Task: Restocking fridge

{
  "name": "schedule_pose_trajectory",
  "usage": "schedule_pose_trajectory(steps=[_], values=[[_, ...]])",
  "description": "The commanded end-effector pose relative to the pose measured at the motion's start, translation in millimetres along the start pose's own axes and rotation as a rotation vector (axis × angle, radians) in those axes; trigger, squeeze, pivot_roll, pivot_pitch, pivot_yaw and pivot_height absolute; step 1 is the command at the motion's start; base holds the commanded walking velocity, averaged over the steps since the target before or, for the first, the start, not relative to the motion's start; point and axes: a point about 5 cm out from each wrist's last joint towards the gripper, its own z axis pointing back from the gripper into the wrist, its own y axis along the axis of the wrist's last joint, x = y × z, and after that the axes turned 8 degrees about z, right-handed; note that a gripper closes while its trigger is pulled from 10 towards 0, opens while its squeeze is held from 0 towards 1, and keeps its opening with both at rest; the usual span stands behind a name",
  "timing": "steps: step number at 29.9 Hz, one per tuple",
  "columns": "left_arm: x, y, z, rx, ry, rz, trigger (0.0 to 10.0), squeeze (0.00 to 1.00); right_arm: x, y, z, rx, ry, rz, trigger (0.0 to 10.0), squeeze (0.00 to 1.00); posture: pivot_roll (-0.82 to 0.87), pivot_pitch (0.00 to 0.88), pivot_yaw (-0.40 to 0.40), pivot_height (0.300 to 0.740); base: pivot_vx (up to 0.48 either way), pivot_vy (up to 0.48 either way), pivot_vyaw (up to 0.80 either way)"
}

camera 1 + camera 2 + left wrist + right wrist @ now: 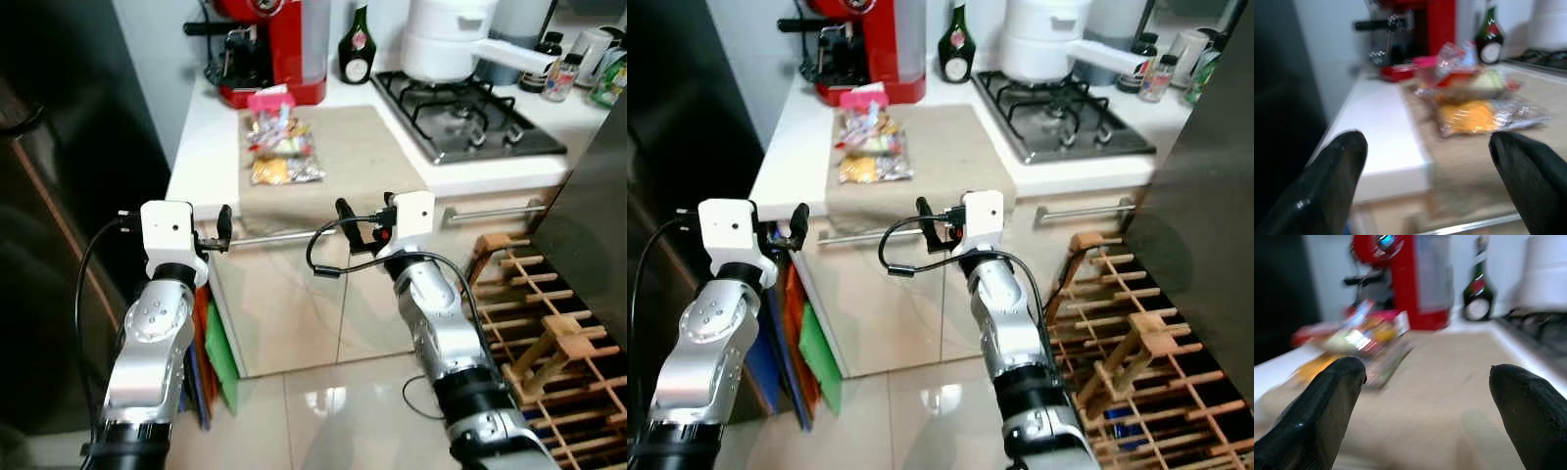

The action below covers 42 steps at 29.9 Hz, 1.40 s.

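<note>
A pile of clear food packets (280, 147), yellow, red and pink, lies on a beige mat (358, 157) on the white counter. Both my grippers hover in front of the counter's front edge, a little above its top. The left gripper (219, 231) is open just left of the mat's corner. Its wrist view looks between the wide-spread fingers (1334, 171) at the food packets (1479, 105). The right gripper (361, 219) is open in front of the mat's near edge, and the same packets (1359, 340) lie beyond its fingers (1327, 401).
A red coffee machine (269, 44), a dark bottle (356, 49) and a gas hob (465, 113) with a white pot (446, 39) stand behind the mat. A tall dark fridge front (59, 196) rises at left. A wooden wine rack (549, 343) and a dark panel (593, 211) are at right.
</note>
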Motion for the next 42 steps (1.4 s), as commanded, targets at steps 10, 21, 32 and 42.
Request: schedule_pose_trajectory(steps=[10, 21, 32, 42], values=[[1.3, 18.7, -2.4, 0.088, -0.026, -0.037, 10.0, 0.0, -19.1, 86.4, -47.3, 0.154, 0.127, -0.079, 10.0, 0.0, -0.02, 0.0, 0.026, 0.74, 0.48, 0.0, 0.0], [14.1, 45.8, -4.0, 0.153, -0.146, -0.048, 10.0, 0.0, -4.4, 87.1, -80.7, -0.273, 0.075, -0.245, 10.0, 0.0, -0.01, 0.0, 0.007, 0.74, 0.303, 0.0, 0.0], [26.9, 77.9, -0.7, 0.172, -0.366, -0.075, 10.0, 0.0, -10.0, 93.9, -84.9, -0.389, 0.124, -0.363, 10.0, 0.0, -0.01, 0.0, -0.005, 0.74, 0.0, 0.0, 0.0], [34.9, 73.9, 10.1, 0.067, -0.497, -0.07, 10.0, 0.0, -28.1, 103.0, -79.9, -0.45, 0.21, -0.378, 10.0, 0.0, -0.01, 0.0, -0.013, 0.74, 0.0, 0.0, 0.0]])
